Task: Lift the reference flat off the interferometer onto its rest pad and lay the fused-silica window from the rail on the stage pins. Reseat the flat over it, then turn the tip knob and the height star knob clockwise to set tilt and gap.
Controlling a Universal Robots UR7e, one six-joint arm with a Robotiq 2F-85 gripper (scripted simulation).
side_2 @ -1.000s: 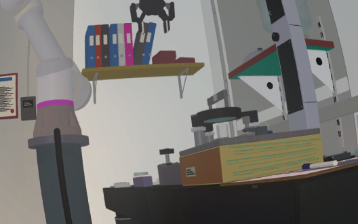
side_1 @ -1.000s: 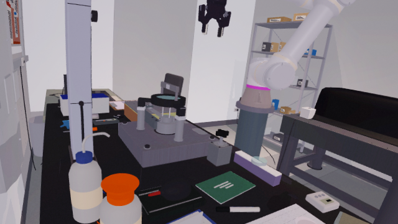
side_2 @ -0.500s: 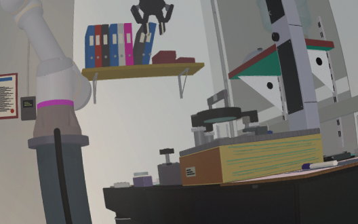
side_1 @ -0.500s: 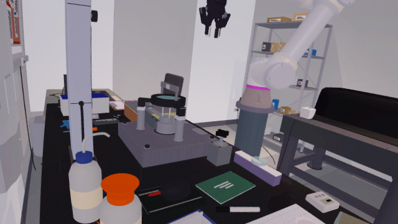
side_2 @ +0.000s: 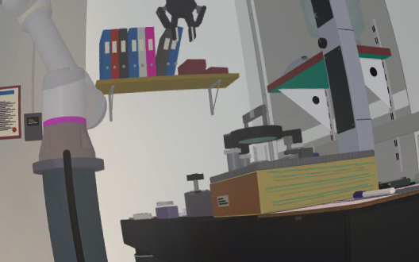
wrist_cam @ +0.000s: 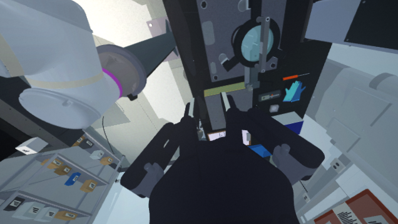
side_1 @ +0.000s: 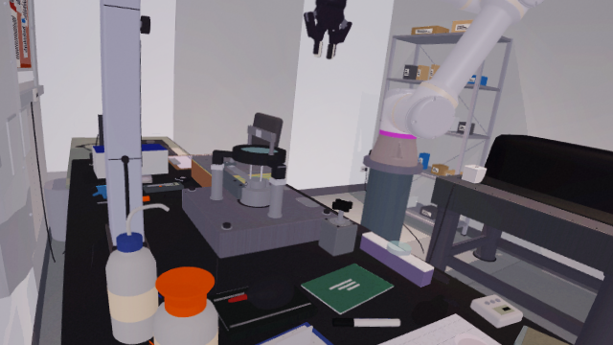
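Observation:
My gripper [side_1: 324,51] [side_2: 183,35] [wrist_cam: 208,101] hangs high in the air above the bench, partly open and empty. Far below it, the reference flat [side_1: 259,153] [side_2: 256,137] [wrist_cam: 257,43], a black ring around pale blue glass, sits on the interferometer's posts [side_1: 249,211]. The fused-silica window [side_1: 399,247], a small clear disc, lies on the purple rail [side_1: 395,258] at the bench's right edge. The star knob [side_1: 342,205] [side_2: 195,177] stands on a grey block beside the interferometer. A dark round pad [side_1: 272,292] lies in front of the base.
A tall grey column [side_1: 121,115] rises at the left of the bench. Two bottles [side_1: 131,286] stand at the front left. A green notebook [side_1: 347,286] and a marker [side_1: 367,322] lie at the front. My arm's base [side_1: 390,191] stands right of the bench.

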